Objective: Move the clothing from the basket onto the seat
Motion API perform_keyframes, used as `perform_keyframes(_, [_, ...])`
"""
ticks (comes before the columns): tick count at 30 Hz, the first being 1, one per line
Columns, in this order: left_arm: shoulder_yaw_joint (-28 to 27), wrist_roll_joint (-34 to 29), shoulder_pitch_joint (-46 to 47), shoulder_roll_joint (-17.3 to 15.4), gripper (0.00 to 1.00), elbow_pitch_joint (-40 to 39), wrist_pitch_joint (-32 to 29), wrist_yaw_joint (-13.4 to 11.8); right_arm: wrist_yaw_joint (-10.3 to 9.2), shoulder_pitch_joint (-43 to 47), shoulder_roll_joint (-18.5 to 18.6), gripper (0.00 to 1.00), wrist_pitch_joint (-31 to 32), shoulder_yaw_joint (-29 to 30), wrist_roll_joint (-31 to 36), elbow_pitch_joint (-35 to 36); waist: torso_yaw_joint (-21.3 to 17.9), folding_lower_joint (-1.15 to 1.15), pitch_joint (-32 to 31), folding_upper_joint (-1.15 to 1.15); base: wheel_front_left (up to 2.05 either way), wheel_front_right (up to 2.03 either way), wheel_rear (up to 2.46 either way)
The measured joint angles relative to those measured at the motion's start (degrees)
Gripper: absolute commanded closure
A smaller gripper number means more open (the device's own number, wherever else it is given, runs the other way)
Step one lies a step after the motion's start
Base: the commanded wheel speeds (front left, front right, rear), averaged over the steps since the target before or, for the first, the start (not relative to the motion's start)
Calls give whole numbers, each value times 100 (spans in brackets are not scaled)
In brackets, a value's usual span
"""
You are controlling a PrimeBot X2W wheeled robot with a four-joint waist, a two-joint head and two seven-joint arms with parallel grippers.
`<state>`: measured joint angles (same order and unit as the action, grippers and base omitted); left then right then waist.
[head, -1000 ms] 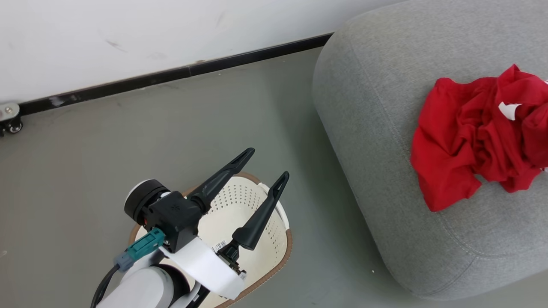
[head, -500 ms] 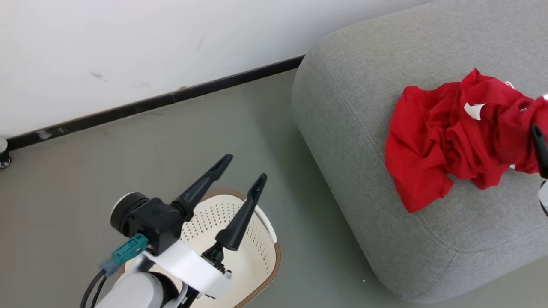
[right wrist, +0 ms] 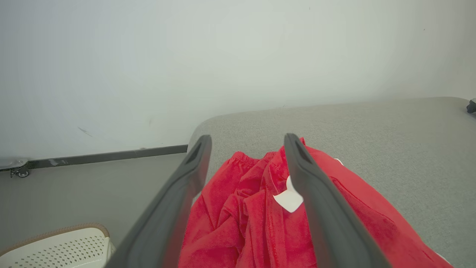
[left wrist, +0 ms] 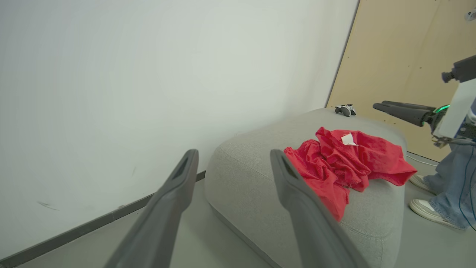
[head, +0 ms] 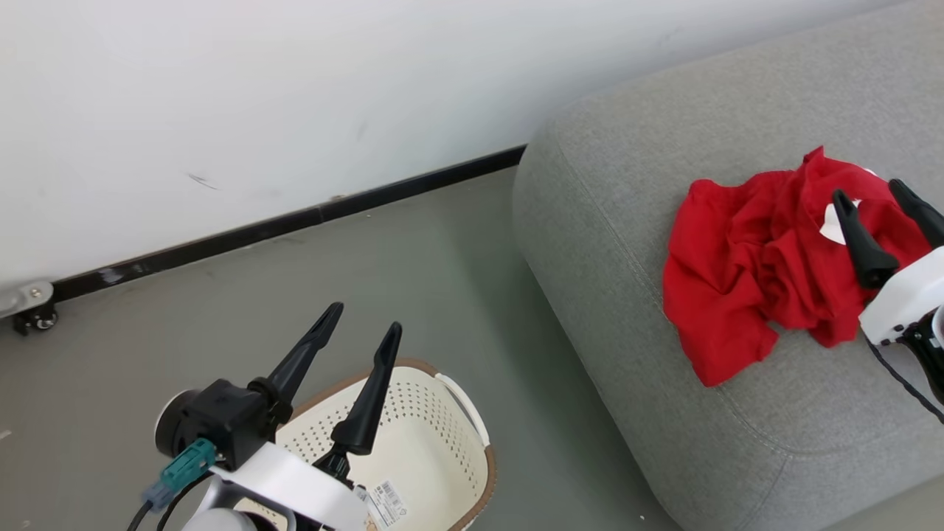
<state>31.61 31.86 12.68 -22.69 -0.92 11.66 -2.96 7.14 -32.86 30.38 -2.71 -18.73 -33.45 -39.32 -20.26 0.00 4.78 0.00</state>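
We see our right pincer [right wrist: 248, 138] spread wide over the red clothing [right wrist: 241, 208] on the grey seat [right wrist: 372, 126]. The basket [right wrist: 63, 247] sits on the floor [right wrist: 93, 186].

Behind your work area you have a plain white wall [head: 258, 110] with a short dark scuff [head: 200, 181] on it. A black baseboard [head: 295, 221] runs along its foot where it meets the dull grey floor [head: 184, 317]. At the left edge of the head view, a silver bracket with a small black caster wheel [head: 31, 318] sits against the baseboard. In the left wrist view a tan plywood panel [left wrist: 401, 56] adjoins the wall. A small grey-and-black device [left wrist: 345, 109], too small to identify, lies before it, and a person stands at the right edge in blue jeans [left wrist: 453, 186] and white sneakers [left wrist: 427, 208]
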Motion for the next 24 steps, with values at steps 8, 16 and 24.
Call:
perform_keyframes(8, [-253, 38, -320, 2, 0, 36, 88, -270, 0, -1, -213, 0, -342, -21, 82, 208, 246, 0, -183, 0, 0, 0, 0])
perform_keyframes(16, [-531, 82, -577, 30, 0, 138, 132, -605, 0, 2, -535, 0, -600, -75, 255, 398, 589, 0, -334, 0, 0, 0, 0])
perform_keyframes(24, [-825, 186, -684, 176, 0, 214, 198, -927, 0, 172, -873, 0, -747, -153, 547, 598, 933, 0, -438, 0, 0, 0, 0])
